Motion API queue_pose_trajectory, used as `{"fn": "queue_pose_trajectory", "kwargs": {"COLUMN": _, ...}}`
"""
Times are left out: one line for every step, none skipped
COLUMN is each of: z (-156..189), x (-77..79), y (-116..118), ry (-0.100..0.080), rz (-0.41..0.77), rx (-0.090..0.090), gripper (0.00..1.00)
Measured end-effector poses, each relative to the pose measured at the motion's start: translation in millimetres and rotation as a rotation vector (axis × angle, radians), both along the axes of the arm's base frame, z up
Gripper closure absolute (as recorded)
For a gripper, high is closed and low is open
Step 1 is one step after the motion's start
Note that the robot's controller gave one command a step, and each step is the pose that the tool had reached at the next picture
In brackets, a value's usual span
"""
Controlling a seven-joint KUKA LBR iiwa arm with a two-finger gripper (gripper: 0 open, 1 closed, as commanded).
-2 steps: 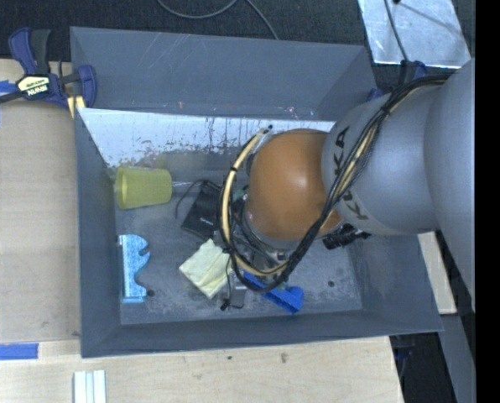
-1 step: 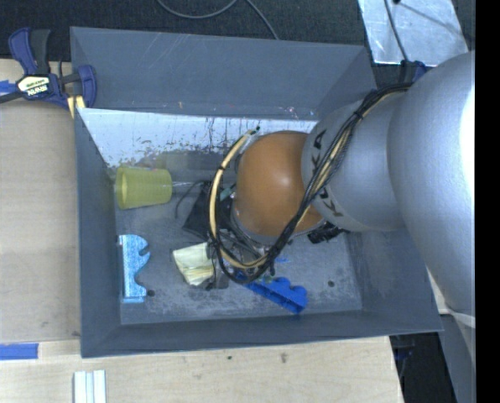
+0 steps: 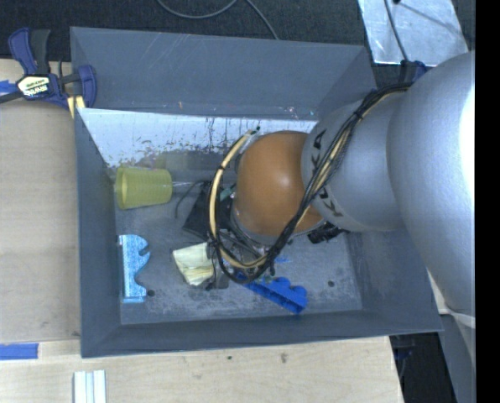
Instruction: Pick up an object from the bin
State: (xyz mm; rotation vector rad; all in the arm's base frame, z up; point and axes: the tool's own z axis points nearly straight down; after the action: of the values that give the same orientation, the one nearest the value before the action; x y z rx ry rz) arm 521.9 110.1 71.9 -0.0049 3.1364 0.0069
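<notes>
**Gripper low in the bin, cream lump at its nine o'clock**

The silver arm (image 3: 401, 158) comes in from three o'clock and covers most of the right half of the grey bin (image 3: 95, 225). Its orange cover (image 3: 267, 183) sits over the middle of the floor, with black and yellow cables (image 3: 225, 225) looping down the cover's left side.

Below these, towards six o'clock on the floor, is the gripper (image 3: 220, 269). The cables and wrist hide its tip, so I cannot tell whether it is released, clenched or grasping anything.

- A yellow-green cup (image 3: 143, 187) lies on its side at ten o'clock, well apart from the gripper.
- A dark blue plastic toy (image 3: 277, 293) lies at five o'clock, just beside the gripper.
- A light blue notched piece (image 3: 132, 267) rests at eight o'clock against the left wall.
- A black folded thing (image 3: 195, 212) sits just above the gripper.

The nearest thing is a pale cream lump (image 3: 193, 264), touching or nearly touching the gripper at its nine o'clock. Its right end runs under the cables, so its long axis is unclear. I judge this the likely pick, and the coming move would turn on a small shift towards nine o'clock to centre over it.
</notes>
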Motion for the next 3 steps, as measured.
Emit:
{"fn": "queue_pose_trajectory", "kwargs": {"z": 42, "x": -11.2, "y": 0, "ry": 0.003, "rz": 0.011, "rx": -0.001, "gripper": 1.00}}
{"fn": "queue_pose_trajectory", "kwargs": {"z": 55, "x": -13.0, "y": 1, "ry": 0.005, "rz": 0.013, "rx": -0.002, "gripper": 1.00}}
{"fn": "queue_pose_trajectory", "kwargs": {"z": 76, "x": -18.2, "y": 3, "ry": -0.014, "rz": 0.029, "rx": 0.002, "gripper": 1.00}}
